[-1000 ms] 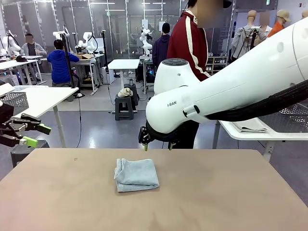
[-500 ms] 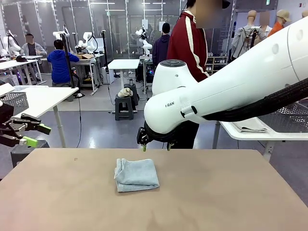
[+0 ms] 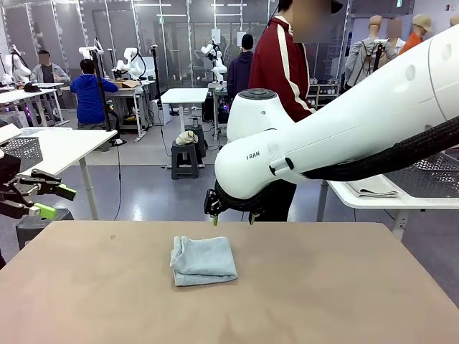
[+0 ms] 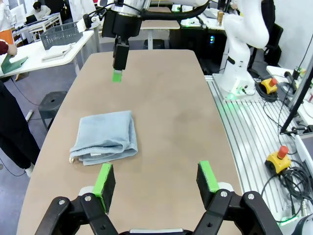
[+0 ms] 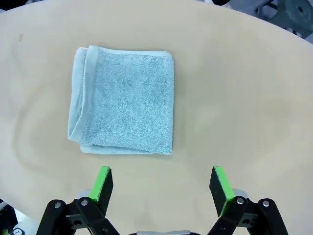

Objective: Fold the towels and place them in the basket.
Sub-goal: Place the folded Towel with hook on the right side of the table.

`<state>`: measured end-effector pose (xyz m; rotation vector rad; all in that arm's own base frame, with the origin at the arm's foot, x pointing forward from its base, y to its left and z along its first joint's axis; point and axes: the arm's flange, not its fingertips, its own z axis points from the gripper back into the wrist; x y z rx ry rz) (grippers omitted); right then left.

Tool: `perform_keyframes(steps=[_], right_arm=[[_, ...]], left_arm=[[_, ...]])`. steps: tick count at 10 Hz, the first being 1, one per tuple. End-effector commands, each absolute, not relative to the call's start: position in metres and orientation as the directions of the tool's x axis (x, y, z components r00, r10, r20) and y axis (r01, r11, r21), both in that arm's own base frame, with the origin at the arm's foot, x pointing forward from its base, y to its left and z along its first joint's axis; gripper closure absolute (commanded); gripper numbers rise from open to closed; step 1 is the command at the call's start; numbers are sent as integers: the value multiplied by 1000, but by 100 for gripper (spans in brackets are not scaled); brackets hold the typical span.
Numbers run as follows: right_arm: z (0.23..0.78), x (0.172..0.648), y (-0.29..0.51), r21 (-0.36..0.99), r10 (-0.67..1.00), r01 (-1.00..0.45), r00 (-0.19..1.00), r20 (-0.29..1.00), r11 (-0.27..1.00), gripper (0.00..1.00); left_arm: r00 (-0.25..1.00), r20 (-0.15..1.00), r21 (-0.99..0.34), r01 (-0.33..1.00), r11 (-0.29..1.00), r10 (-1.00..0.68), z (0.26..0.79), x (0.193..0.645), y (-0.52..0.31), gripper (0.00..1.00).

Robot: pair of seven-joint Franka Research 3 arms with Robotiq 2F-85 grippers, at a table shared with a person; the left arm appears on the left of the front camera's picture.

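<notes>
Towel (image 3: pixel 203 260) folded on bench (image 3: pixel 323 301); pick-up pending.
Right tool (image 5: pixel 161 186) hovers near it, open; left tool (image 4: pixel 157 181) open, well apart. Next: descend and grip the folded stack.

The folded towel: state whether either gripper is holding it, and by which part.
Nothing is held. The towel lies free on the table; the left gripper and the right gripper both have open, empty jaws.

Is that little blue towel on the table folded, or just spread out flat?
Folded. The towel lies on the table as a compact rectangle, and stacked layers of cloth show along its edges.
</notes>
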<state>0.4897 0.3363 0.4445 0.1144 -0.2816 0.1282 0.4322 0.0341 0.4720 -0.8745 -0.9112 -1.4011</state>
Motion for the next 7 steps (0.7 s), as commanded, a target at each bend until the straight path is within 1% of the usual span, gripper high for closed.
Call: perform_keyframes(steps=[1, 3, 5, 7], right_arm=[[445, 493, 339, 84, 110, -139, 952, 285, 987, 0], [444, 490, 336, 95, 110, -142, 953, 284, 985, 0], [421, 496, 340, 132, 163, -191, 967, 195, 973, 0], [401, 507, 336, 161, 154, -177, 977, 144, 971, 0]], left_arm=[[-40, 917, 38, 999, -11, -397, 474, 429, 34, 15], [-40, 917, 38, 999, -11, -397, 474, 429, 34, 15], [-40, 917, 38, 999, -11, -397, 474, 429, 34, 15], [-40, 917, 38, 999, -11, -397, 474, 429, 34, 15]])
